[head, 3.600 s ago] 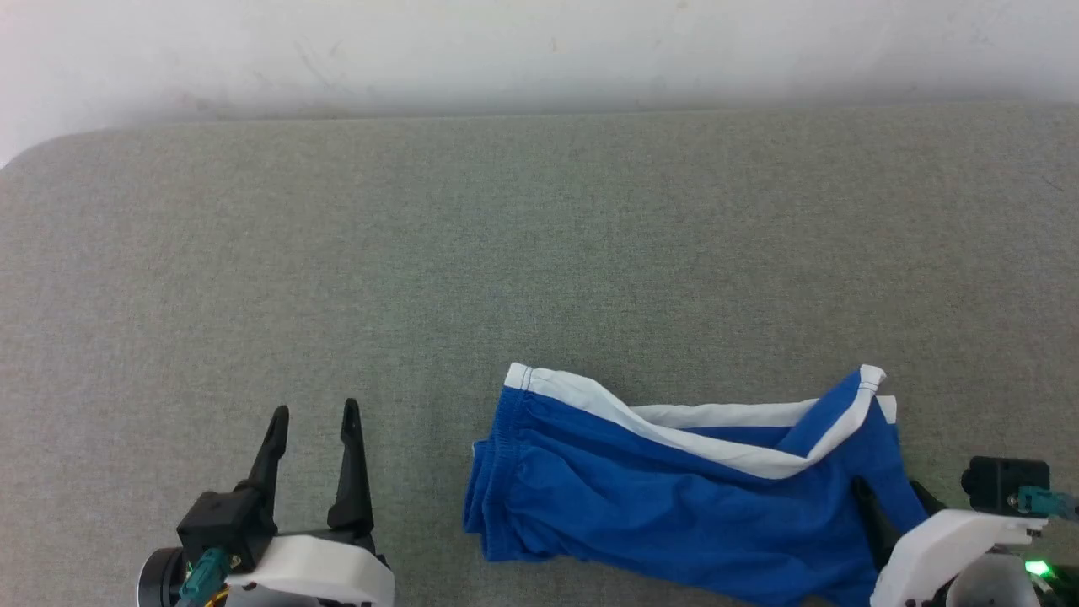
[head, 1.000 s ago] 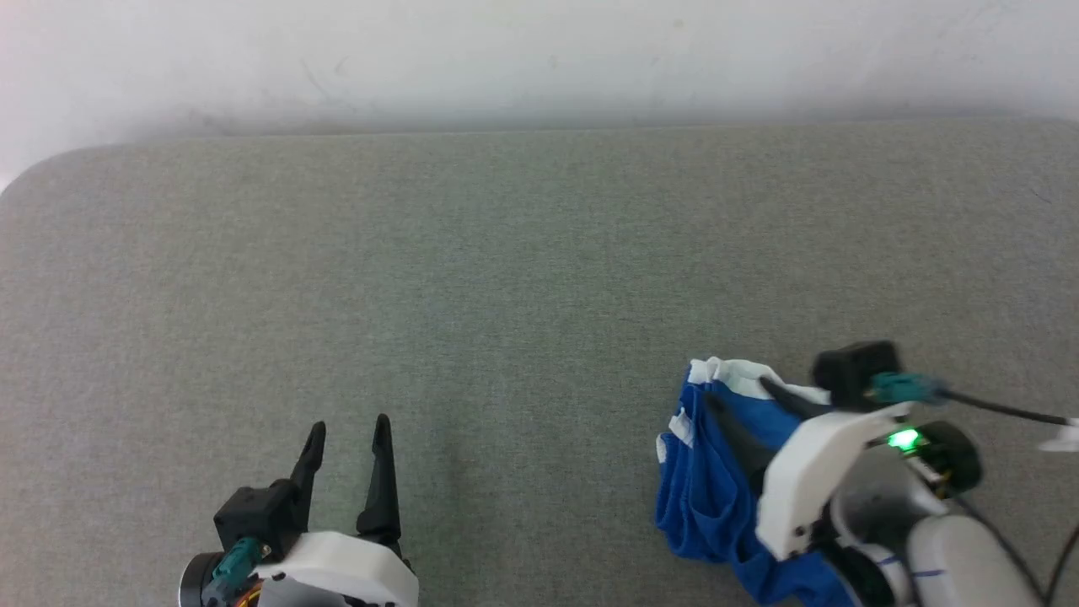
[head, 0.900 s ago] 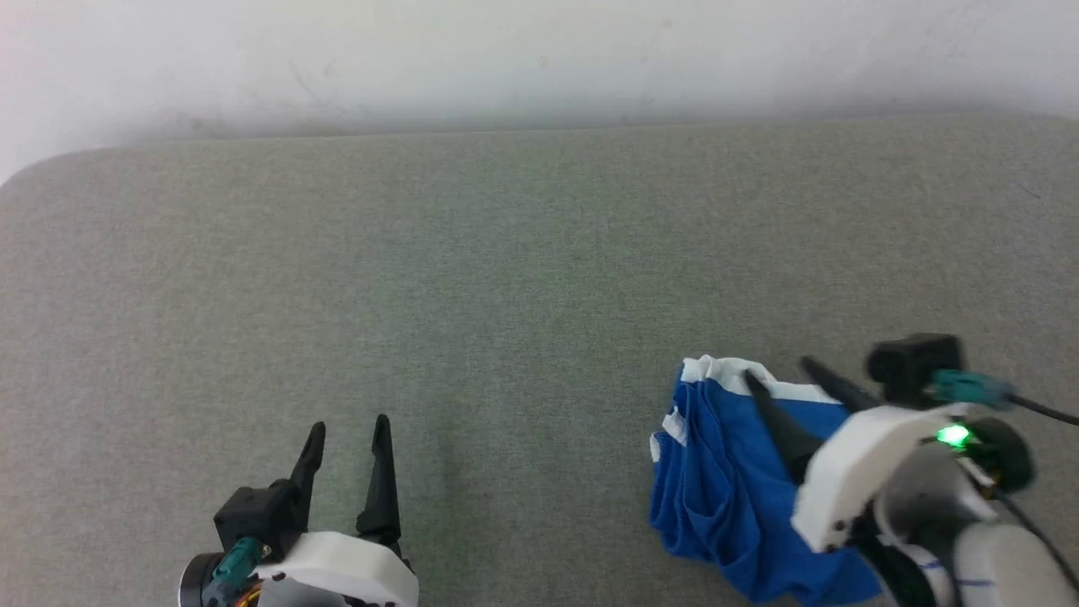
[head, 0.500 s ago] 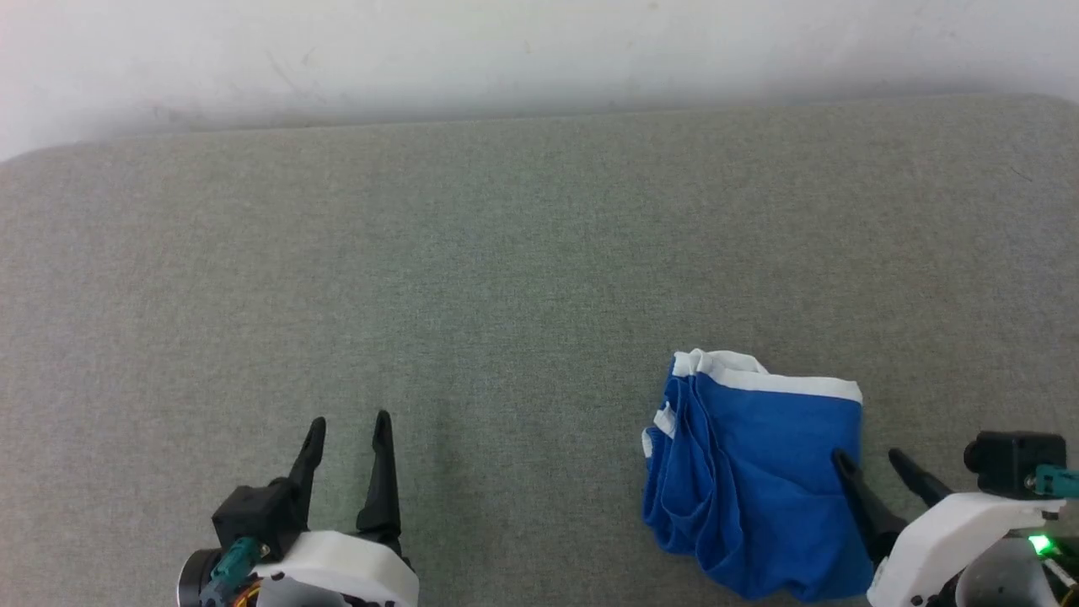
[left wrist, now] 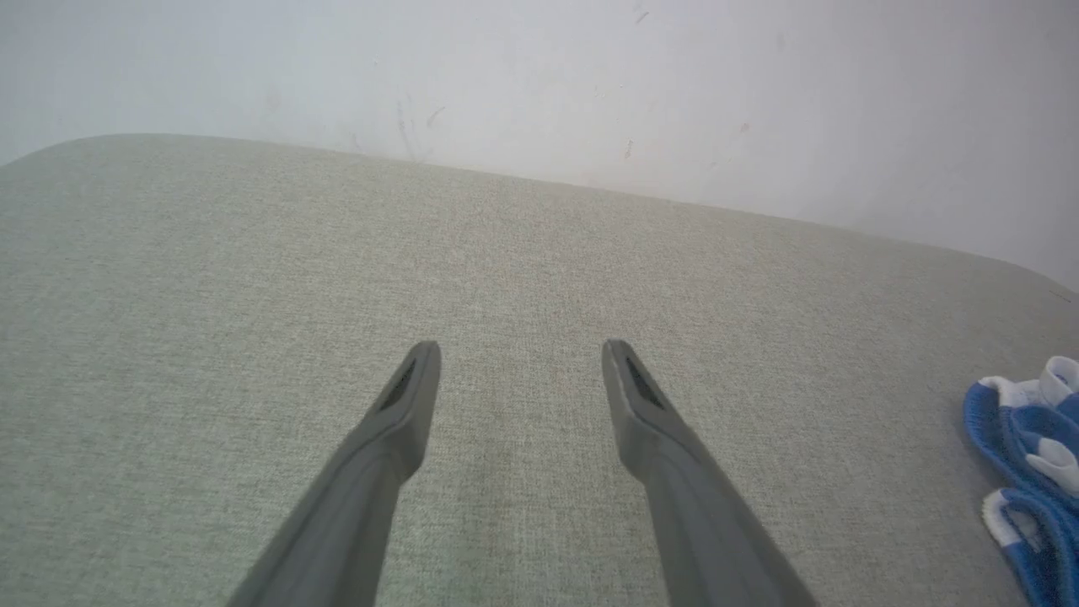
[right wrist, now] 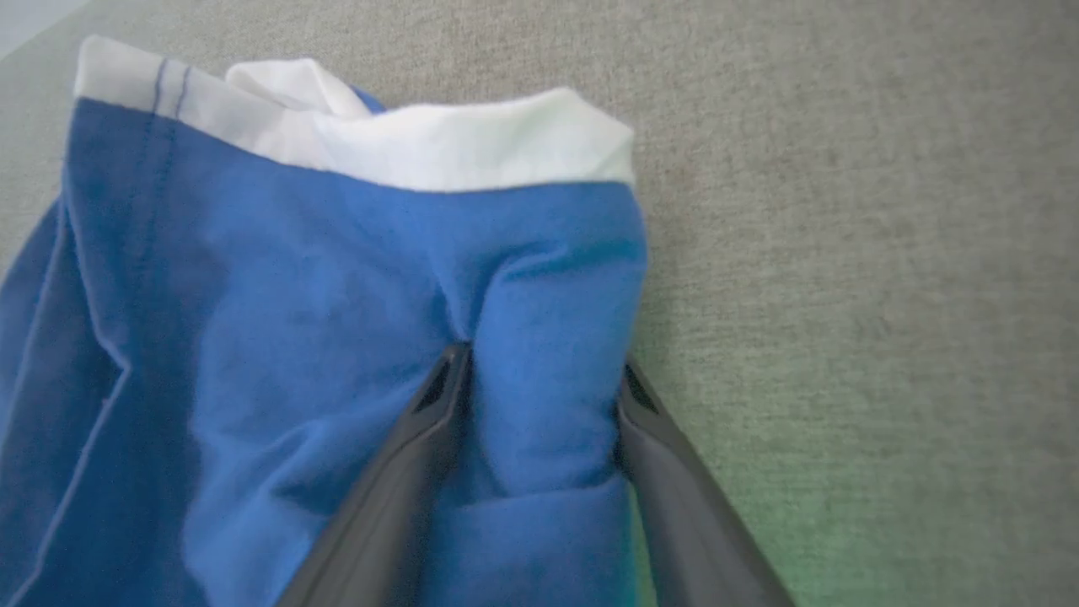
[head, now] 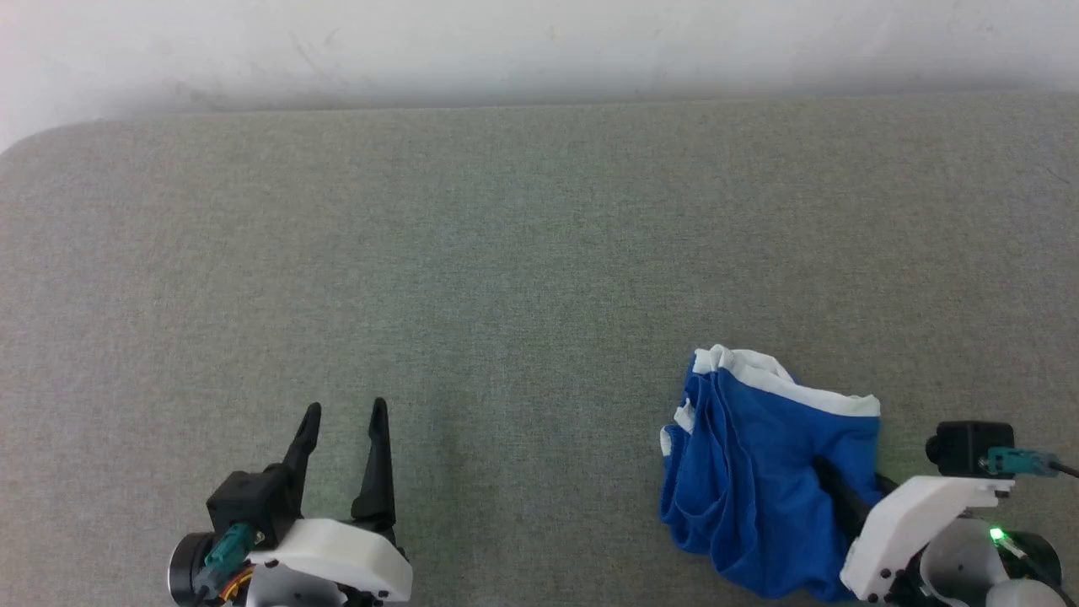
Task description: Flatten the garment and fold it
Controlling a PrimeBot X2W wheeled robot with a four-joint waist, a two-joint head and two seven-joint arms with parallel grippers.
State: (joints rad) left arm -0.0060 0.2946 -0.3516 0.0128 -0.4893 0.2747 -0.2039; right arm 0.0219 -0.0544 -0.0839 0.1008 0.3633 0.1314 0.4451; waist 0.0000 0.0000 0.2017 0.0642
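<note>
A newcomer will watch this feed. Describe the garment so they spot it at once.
On the grey padded surface below the pale wall, look to the near right, just ahead of the right tool. The garment lies there bunched up, one fold between that tool's fingers. Bright blue with a white band, it stands out from the plain grey.

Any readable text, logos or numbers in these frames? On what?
None. The garment shows plain blue fabric and a white hem band, with no print legible. The grey surface and the wall carry no writing.
</note>
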